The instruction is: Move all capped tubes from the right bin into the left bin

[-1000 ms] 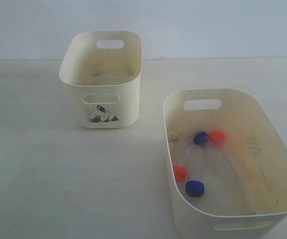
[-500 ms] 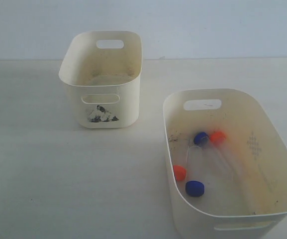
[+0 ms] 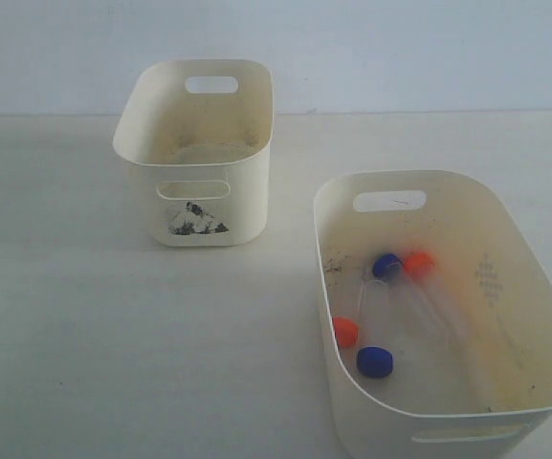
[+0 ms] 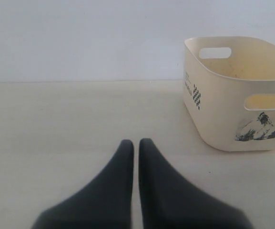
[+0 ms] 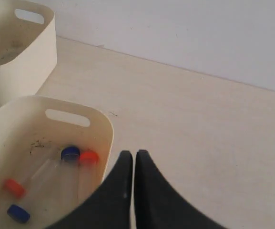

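Observation:
The right bin (image 3: 534,287), wide and cream, holds several clear capped tubes: two blue caps (image 3: 375,361) (image 3: 386,266) and two orange-red caps (image 3: 345,332) (image 3: 419,263). They also show in the right wrist view, blue cap (image 5: 70,153) beside orange-red cap (image 5: 88,157). The left bin (image 3: 199,143), smaller with a mountain sticker (image 3: 197,220), stands at the back left with no tubes visible inside. My right gripper (image 5: 134,155) is shut, empty, just outside the right bin's rim (image 5: 106,125). My left gripper (image 4: 135,143) is shut, empty, over the bare table, short of the left bin (image 4: 223,109). Neither gripper shows in the exterior view.
Both bins stand on a pale wooden table (image 3: 84,325) against a white wall (image 3: 400,48). Dirt specks (image 3: 333,260) lie on the right bin's floor, and a diamond dot pattern (image 3: 491,277) marks its inner wall.

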Tool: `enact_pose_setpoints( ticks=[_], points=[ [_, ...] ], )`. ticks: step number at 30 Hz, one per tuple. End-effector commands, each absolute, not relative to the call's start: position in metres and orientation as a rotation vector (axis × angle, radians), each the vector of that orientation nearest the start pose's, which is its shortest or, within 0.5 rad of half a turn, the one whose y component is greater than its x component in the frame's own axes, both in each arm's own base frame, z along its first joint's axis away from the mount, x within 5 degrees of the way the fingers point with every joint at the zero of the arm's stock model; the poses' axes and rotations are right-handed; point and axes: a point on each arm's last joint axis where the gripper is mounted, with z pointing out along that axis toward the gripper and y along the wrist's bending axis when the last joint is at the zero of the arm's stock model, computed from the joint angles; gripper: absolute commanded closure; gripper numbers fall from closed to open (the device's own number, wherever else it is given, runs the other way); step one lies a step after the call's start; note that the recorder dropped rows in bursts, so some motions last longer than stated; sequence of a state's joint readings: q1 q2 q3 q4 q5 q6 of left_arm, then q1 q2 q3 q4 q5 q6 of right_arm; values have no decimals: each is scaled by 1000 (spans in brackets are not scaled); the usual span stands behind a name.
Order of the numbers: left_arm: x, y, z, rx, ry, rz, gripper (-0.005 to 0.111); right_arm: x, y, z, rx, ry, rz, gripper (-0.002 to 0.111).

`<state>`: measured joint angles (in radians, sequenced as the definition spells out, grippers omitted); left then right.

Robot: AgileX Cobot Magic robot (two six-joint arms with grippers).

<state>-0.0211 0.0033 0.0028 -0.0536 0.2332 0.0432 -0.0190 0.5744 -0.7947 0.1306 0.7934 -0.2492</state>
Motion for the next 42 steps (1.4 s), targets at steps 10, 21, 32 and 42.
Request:
enact_pose_setpoints(
  ticks=[10,21,32,42],
  points=[
    [55,-2,192,13,1715,-36,102,141,29,379,-265,2064,300,109],
    [55,-2,192,13,1715,-36,102,202,67,383,-442,2360,390,109],
    [55,-2,192,13,1715,-36,102,243,114,329,-555,2786,25,109],
    [55,-2,192,13,1715,-36,102,277,116,278,-588,2973,69,109]
  ],
)
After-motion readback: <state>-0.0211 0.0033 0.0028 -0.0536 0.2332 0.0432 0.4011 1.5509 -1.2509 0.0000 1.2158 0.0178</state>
